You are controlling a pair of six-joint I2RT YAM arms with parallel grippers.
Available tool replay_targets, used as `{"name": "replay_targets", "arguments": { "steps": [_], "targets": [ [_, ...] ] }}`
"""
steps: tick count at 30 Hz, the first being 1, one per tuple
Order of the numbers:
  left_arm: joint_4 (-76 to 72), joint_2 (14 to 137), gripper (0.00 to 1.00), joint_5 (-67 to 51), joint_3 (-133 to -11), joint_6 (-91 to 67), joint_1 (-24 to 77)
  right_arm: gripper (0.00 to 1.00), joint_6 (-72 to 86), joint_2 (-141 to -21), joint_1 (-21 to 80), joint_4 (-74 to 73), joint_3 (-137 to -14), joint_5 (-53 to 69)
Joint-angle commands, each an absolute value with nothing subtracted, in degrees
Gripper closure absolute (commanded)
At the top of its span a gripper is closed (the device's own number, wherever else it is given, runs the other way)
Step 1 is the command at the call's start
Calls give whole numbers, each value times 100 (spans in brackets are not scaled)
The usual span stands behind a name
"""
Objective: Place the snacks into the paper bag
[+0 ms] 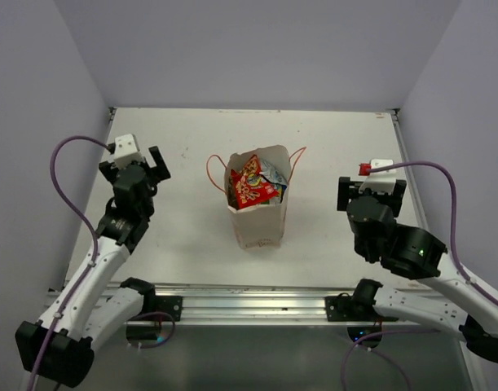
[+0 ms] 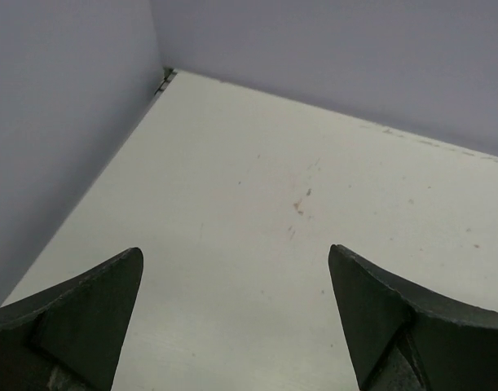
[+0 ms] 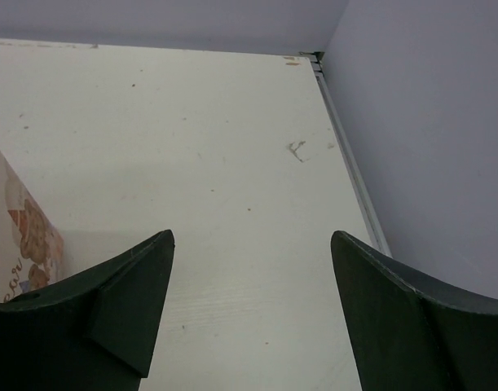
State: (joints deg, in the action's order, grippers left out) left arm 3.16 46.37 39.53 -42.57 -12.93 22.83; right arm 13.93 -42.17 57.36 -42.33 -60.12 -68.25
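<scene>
I see white boxy paper bag (image 1: 257, 226) upright mid-table, shiny red foil snack packet (image 1: 250, 190) and silver-blue packet (image 1: 274, 176) inside its mouth | right gripper (image 3: 253, 241) spread, empty, right of bag | left gripper (image 2: 236, 262) spread, empty, farther left | I judge packets light, slick, crushable: pinch a crimped edge.

The white-and-black left arm (image 1: 102, 257) is stretching forward along the left side, its black two-finger left gripper (image 2: 235, 254) holding its dark wedge-shaped fingers (image 2: 85, 314) wide apart, empty. The matching right arm (image 1: 444, 277) is folding inward, its right gripper (image 3: 251, 238) likewise gaping, empty.
</scene>
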Motion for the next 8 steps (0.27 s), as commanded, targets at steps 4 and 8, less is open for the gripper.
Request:
{"name": "replay_targets", "arguments": {
  "steps": [4, 8],
  "targets": [
    [307, 5009, 0, 1714, -4456, -1837, 721, 9, 1758, -4429, 5748, -4535, -6205, -7426],
    [299, 5054, 0, 1652, -4377, -1872, 703, 7, 1749, -4570, 5748, -4562, -6240, -7462]
  ]
}}
